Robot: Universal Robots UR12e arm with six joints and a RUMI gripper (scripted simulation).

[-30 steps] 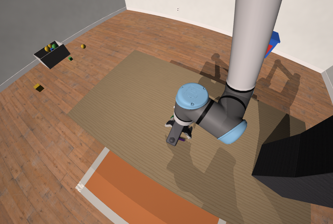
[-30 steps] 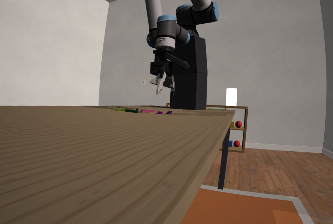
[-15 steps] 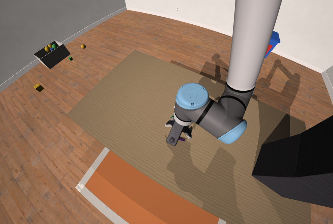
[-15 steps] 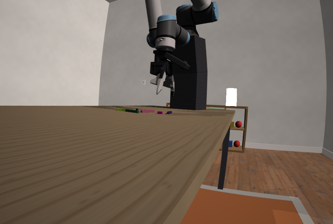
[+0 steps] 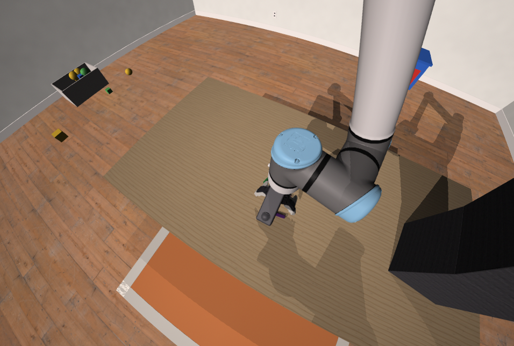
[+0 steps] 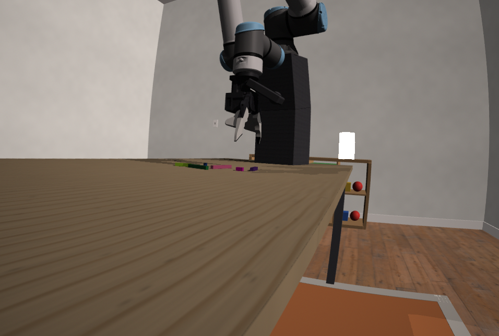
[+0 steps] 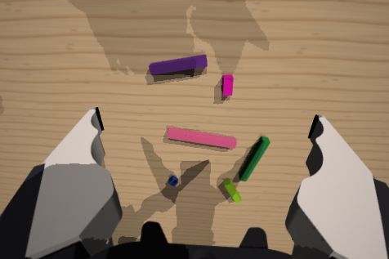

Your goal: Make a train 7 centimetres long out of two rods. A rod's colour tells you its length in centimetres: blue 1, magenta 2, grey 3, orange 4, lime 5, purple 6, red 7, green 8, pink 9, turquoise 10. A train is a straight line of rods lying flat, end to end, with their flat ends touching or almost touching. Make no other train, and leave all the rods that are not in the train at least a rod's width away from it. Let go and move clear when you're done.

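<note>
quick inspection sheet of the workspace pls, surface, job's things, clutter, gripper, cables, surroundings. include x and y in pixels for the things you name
surface: brown wood-grained table (image 5: 186,146) (image 6: 201,223) (image 7: 302,15), shadows across it
job's things: purple (image 5: 280,216) (image 6: 253,168) (image 7: 173,65), magenta (image 6: 239,169) (image 7: 228,85), pink (image 6: 221,167) (image 7: 201,137), green (image 5: 265,180) (image 6: 198,166) (image 7: 254,159), lime (image 6: 180,164) (image 7: 232,190) and blue (image 6: 205,164) (image 7: 173,180) straight rods, material unclear; no train formed
clutter: yellow block (image 5: 59,135) and small yellow-orange ball (image 5: 128,71) loose on the floor
gripper: two-jaw gripper with pale fingers (image 5: 276,203) (image 6: 247,140), open above the table, holding nothing
cables: nothing seen
surroundings: orange floor mat with pale border (image 5: 232,280) (image 6: 346,312), brown shelf unit (image 6: 367,195)
</note>
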